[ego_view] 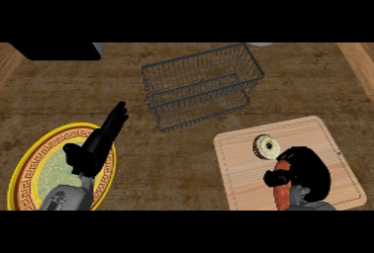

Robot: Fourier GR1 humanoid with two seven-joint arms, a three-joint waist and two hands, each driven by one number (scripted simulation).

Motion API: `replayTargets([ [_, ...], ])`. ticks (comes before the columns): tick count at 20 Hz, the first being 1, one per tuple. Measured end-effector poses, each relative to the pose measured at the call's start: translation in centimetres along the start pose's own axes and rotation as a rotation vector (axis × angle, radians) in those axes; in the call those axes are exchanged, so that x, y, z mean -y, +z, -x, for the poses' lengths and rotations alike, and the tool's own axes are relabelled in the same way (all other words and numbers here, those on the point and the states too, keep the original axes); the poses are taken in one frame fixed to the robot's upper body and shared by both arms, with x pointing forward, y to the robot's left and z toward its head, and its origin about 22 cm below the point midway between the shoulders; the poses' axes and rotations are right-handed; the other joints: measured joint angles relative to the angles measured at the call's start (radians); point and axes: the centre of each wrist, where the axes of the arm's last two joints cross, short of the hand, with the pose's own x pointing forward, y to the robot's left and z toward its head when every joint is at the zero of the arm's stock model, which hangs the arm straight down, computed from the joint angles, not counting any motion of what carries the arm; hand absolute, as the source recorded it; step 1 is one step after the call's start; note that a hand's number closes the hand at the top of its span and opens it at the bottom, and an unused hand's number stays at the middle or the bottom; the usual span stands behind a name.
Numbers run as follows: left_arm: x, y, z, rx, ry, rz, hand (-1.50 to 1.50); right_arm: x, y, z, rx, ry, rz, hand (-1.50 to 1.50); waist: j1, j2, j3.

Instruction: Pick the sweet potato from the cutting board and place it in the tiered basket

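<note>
An orange-red sweet potato point(280, 190) lies on the light wooden cutting board point(241, 168) at the lower right. My right hand point(310, 170) covers it from the right, with black fingers curled round its upper end. The dark wire tiered basket point(201, 86) stands at the back centre of the counter and looks empty. At the lower left my left hand point(99, 143) rests open, fingers straight and pointing away, over a plate.
A donut with pale icing point(266, 146) sits on the board just above my right hand. A plate with a yellow patterned rim point(29, 168) lies under the left hand. A black object point(62, 49) fills the back left corner.
</note>
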Motion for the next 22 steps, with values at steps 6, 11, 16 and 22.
replayTargets([
  [6,0.3,0.1,-0.5,0.005,0.0,0.01,0.0,3.1,-2.8,0.2,0.213,0.115,0.031,1.5,0.014,0.004,0.002],
  [11,0.9,-0.4,-0.9,0.019,-0.002,0.032,0.0,7.2,-5.0,0.2,0.584,0.316,0.042,1.5,0.04,0.013,0.005],
  [16,0.7,-0.5,-0.9,0.018,-0.005,0.027,0.0,13.7,-8.3,0.3,0.868,0.222,0.01,1.5,0.034,0.014,0.006],
  [22,0.4,-0.3,-0.3,0.013,-0.002,0.023,0.0,20.4,-10.5,-0.6,1.149,-0.046,-0.046,1.5,0.025,0.009,0.003],
])
